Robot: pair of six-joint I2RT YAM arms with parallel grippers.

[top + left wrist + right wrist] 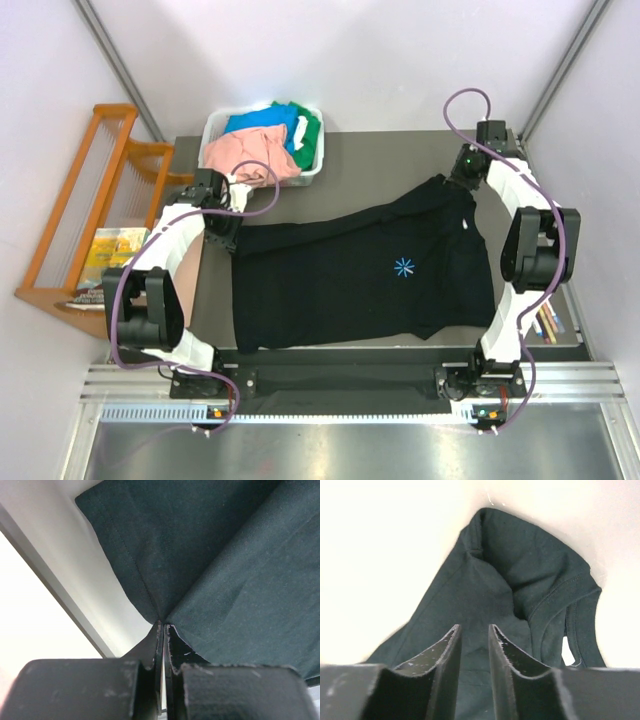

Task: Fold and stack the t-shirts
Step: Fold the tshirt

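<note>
Black t-shirt (360, 275) spans surface (380, 160) left-right: left tool (163, 625) pinched on hem corner, right tool (474, 626) narrow at collar end, can't tell if gripping.

Grey table (380, 160), white plastic bin (212, 125) on its far-left corner, orange wooden rack (90, 180) off its left side, yellow packet (115, 245), maybe a booklet, also left of it, a few pencils (548, 322) at its right edge, metal rail (350, 382) along its near edge.
</note>
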